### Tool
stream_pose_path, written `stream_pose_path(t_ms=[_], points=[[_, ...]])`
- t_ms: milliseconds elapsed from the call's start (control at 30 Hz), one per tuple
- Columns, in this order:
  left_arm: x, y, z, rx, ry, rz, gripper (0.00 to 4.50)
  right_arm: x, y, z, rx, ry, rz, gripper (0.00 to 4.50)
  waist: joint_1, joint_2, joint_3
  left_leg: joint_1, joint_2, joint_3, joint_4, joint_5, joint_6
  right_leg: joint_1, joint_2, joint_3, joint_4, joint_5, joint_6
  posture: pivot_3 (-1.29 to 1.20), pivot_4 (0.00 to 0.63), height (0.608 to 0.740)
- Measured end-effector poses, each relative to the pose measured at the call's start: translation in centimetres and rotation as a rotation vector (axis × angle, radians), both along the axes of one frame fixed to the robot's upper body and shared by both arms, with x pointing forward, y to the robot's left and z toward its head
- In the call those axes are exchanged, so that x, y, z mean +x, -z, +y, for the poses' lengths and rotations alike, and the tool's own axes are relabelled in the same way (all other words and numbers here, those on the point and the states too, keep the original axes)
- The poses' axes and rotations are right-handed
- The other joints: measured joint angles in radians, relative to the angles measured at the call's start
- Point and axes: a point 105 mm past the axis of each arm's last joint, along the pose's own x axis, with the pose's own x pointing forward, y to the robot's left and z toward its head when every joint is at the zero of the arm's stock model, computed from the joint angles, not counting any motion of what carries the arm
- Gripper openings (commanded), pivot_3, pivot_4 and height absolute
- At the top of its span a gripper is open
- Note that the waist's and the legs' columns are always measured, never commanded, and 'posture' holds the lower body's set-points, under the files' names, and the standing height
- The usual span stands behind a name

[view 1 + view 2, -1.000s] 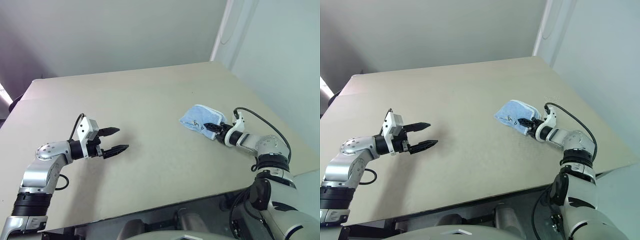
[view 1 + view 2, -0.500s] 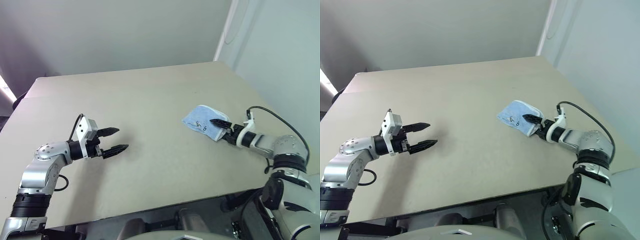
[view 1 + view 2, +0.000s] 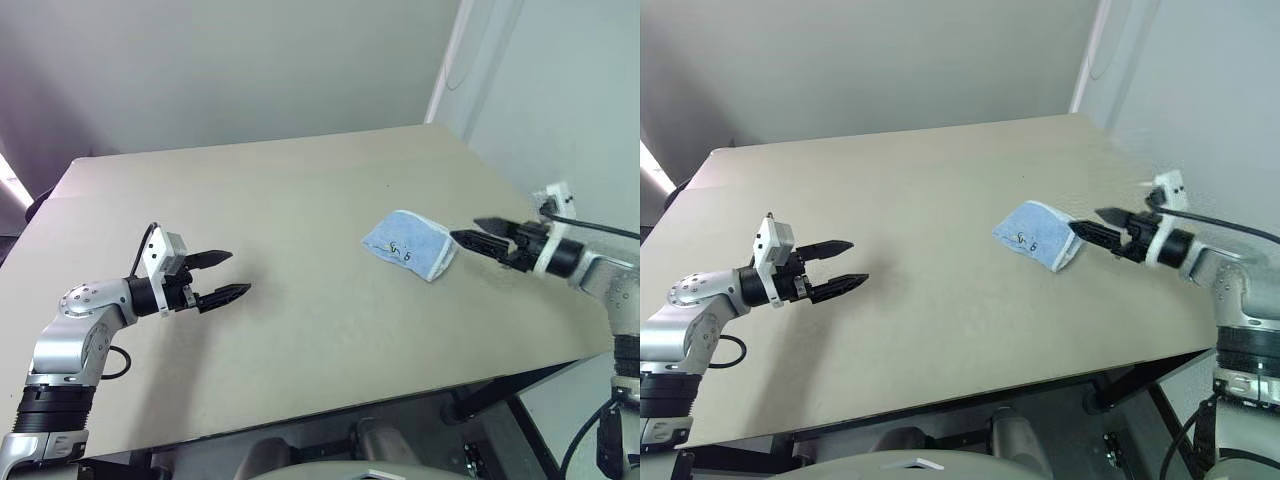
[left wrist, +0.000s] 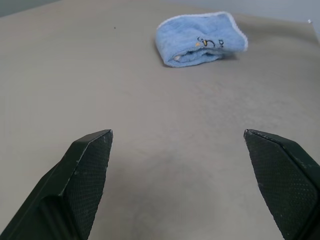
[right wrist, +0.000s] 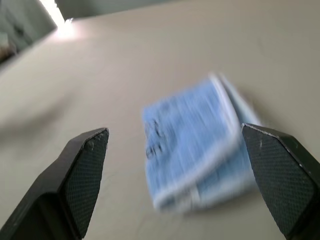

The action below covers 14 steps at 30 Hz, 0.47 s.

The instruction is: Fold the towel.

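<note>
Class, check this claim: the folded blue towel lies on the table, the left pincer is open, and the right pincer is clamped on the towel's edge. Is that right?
One part is wrong. The right pincer is not clamped on the towel: it is open and apart from it, as the left eye view shows. The towel does lie folded on the table, and the left pincer is open.

Dark embroidered marks on the towel (image 4: pixel 200 44) cannot be read.

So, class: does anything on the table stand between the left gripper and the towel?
No. Bare table lies between the open left gripper and the folded towel; nothing visible blocks the way.
</note>
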Motion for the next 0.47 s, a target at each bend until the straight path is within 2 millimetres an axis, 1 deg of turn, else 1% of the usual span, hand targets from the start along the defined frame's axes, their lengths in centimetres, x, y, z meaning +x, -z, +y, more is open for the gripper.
stream_pose_path(t_ms=[33, 67, 133, 233, 267, 333, 467], points=[[0.0, -0.1, 0.1, -0.004, -0.002, -0.001, 4.47, -0.2, 0.4, 1.2, -0.056, -0.055, -0.021, 4.47, 0.001, 0.000, 0.000, 0.000, 0.000, 0.000, 0.000, 0.000, 0.000, 0.000, 0.000, 0.000, 0.000, 0.000, 0.000, 0.00, 0.000, 0.740], [0.0, -0.1, 0.1, -0.006, -0.005, -0.003, 4.47, -0.3, 1.2, 2.5, -0.109, -0.115, -0.023, 4.47, 0.001, 0.000, 0.000, 0.000, 0.000, 0.000, 0.000, 0.000, 0.000, 0.000, 0.000, 0.000, 0.000, 0.000, 0.000, 0.00, 0.000, 0.740], [0.1, -0.2, 0.4, -0.009, -0.015, -0.005, 4.47, -0.6, 2.7, 4.4, -0.168, -0.204, -0.022, 4.47, 0.002, 0.000, 0.000, 0.001, -0.001, 0.000, 0.001, 0.000, 0.000, -0.003, -0.002, 0.000, -0.001, 0.001, -0.003, 0.00, 0.000, 0.740], [0.0, 0.0, 0.7, -0.006, -0.030, -0.012, 4.47, -0.6, 4.8, 6.3, -0.207, -0.302, -0.034, 4.47, 0.005, 0.000, 0.000, -0.001, -0.002, 0.000, 0.001, 0.000, 0.000, -0.005, -0.004, 0.000, -0.001, 0.003, -0.005, 0.00, 0.000, 0.740], [0.0, 0.1, 0.8, -0.006, -0.032, -0.010, 4.47, -0.7, 5.3, 6.6, -0.210, -0.323, -0.025, 4.47, 0.007, 0.000, 0.000, -0.001, -0.002, 0.000, 0.001, 0.000, 0.000, -0.006, -0.005, 0.000, -0.001, 0.003, -0.005, 0.00, 0.000, 0.740], [-0.2, 0.5, 0.9, -0.003, -0.043, 0.000, 4.47, -0.9, 5.7, 6.7, -0.192, -0.355, -0.009, 4.47, 0.013, -0.001, 0.000, -0.002, -0.002, -0.001, 0.001, 0.000, 0.000, -0.006, -0.005, 0.000, -0.002, 0.003, -0.005, 0.00, 0.000, 0.740], [-0.5, 1.0, 1.1, 0.000, -0.059, 0.020, 4.47, -1.3, 5.1, 7.0, -0.106, -0.403, 0.012, 4.47, 0.030, -0.001, 0.000, -0.001, -0.002, -0.002, 0.001, 0.000, 0.000, -0.006, -0.006, 0.000, -0.001, 0.001, -0.008, 0.00, 0.000, 0.740]])
